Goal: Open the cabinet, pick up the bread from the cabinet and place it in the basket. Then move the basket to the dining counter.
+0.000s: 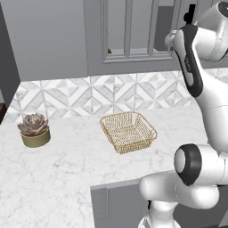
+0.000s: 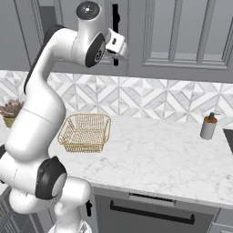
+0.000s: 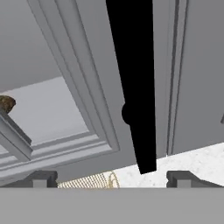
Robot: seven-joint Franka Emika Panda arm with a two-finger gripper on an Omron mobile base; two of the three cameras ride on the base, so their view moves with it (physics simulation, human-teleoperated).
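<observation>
Behind glass, bread (image 3: 6, 104), small, dark brown

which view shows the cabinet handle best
The hand view: the black handle fills the centre, close up, with the open gripper just below its lower end. The right base view shows part of it behind the arm. The left base view shows only a sliver above the arm.

Flat, even rendered light is showing everywhere; gold wire-mesh basket (image 1: 128, 131) is casting no visible shadow on bench; no glare, blur.
</observation>
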